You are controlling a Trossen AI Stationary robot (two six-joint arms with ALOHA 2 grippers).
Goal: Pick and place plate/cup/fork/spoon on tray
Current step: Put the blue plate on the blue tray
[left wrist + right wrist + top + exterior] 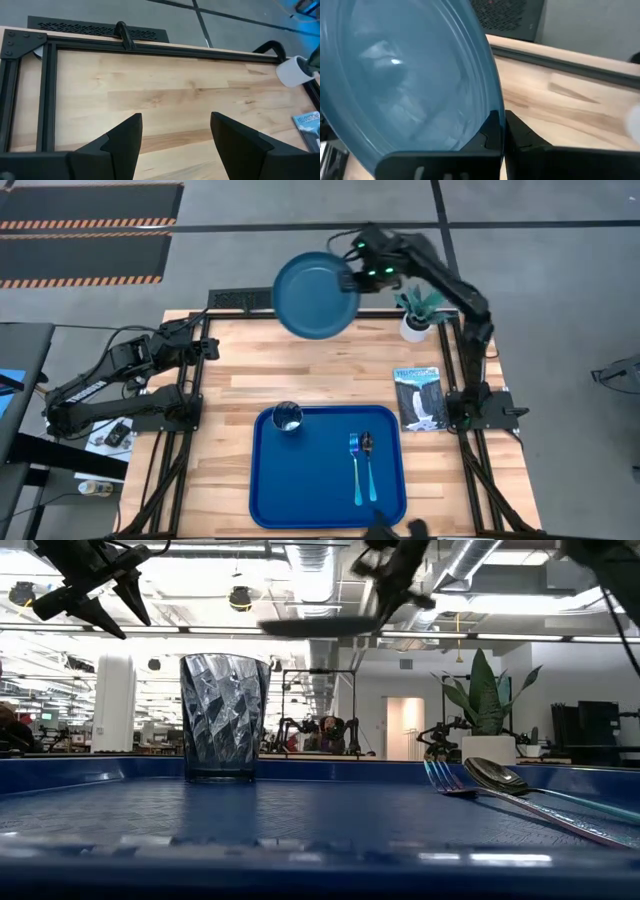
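Note:
The round teal-blue plate (316, 296) is held high above the table's far edge by my right gripper (354, 278), which is shut on it. In the low view the plate (320, 627) shows edge-on, roughly level. The clear glass cup (288, 416) stands upright in the blue tray (300, 480), at its far left corner. The fork (355, 464) and spoon (368, 464) lie side by side on the tray's right part. My left gripper (175, 132) is open and empty, raised at the table's left side. My right gripper pinches the plate's rim (492, 112) between its two fingers, one finger (492, 135) on the plate's upper face and one (520, 137) beneath it. It comes in pointing mostly down from the table's right side. The plate is lifted clear of the table.
A white pot with a green plant (418, 320) stands at the far right corner, close to my right arm. A magazine (420, 397) lies right of the tray. Bare wooden table (260, 370) lies between the tray and the far edge.

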